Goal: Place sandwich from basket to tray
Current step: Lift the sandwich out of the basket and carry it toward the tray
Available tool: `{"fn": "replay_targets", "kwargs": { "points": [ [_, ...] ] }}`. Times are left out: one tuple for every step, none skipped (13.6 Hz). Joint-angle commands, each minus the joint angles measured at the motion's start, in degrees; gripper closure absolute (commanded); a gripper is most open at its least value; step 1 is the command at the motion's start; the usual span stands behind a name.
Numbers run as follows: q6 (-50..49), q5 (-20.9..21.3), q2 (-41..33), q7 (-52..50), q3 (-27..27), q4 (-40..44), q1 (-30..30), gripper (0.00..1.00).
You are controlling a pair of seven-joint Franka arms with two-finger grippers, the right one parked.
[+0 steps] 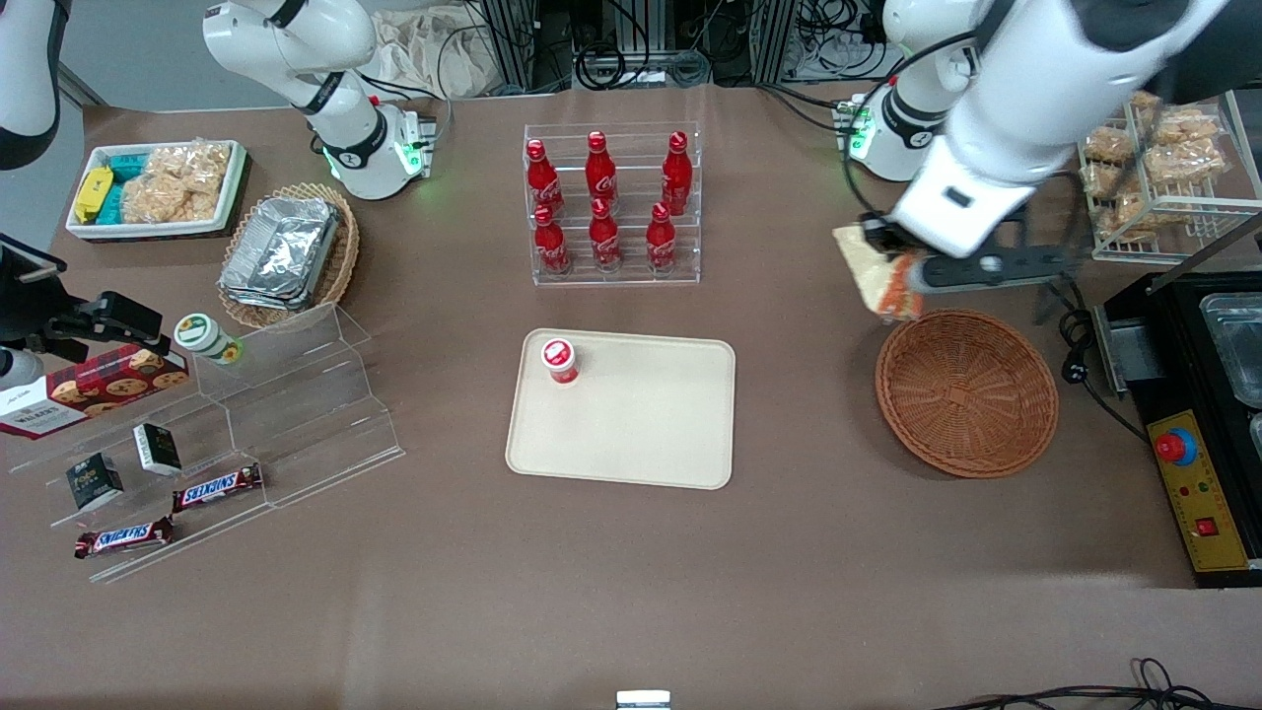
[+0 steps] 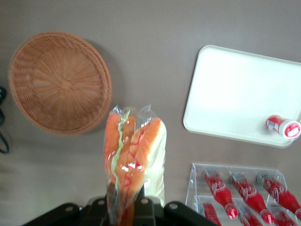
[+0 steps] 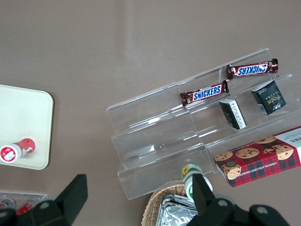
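Brown cloth covers the bench, and it carries everything, so the arm must lift its load high to pass over things. Next in size is the tray, flat and cream, in the middle of the bench; its low rim makes it easy to put something down from above. Only a small red-capped cup stands on it, at one corner, so most of its surface is bare for the load. The basket lies toward the working arm's end of the bench, and nothing is in it.

The sandwich is already out: it hangs in the air above the bench, just beside the basket rim and farther from the front camera than the basket. It is in a clear wrapper and held by one end, so the orange filling edge points away from the wrist. The jaws are closed on the sandwich. I judge that the carry toward the tray is the step now.
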Motion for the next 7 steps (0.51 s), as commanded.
{"fn": "replay_targets", "kwargs": {
  "points": [
    [0.6, 6.0, 9.6, -5.2, -7.8, 3.0, 0.4, 0.83],
    [3.1, 7.4, 13.3, -6.4, -9.7, 3.0, 0.4, 0.83],
    [6.3, 8.2, 16.3, -7.4, -10.4, 2.9, 0.3, 0.83],
    [9.1, 9.8, 18.9, -8.5, -10.5, 2.6, 0.0, 0.83],
    [10.7, 12.0, 21.7, -9.6, -10.4, 2.7, -2.7, 0.83],
    [11.6, 13.6, 24.6, -10.4, -10.2, 3.0, -4.0, 0.83],
    [13.8, 15.8, 27.9, -12.0, -10.2, 3.9, -4.4, 0.83]
  ]
}}
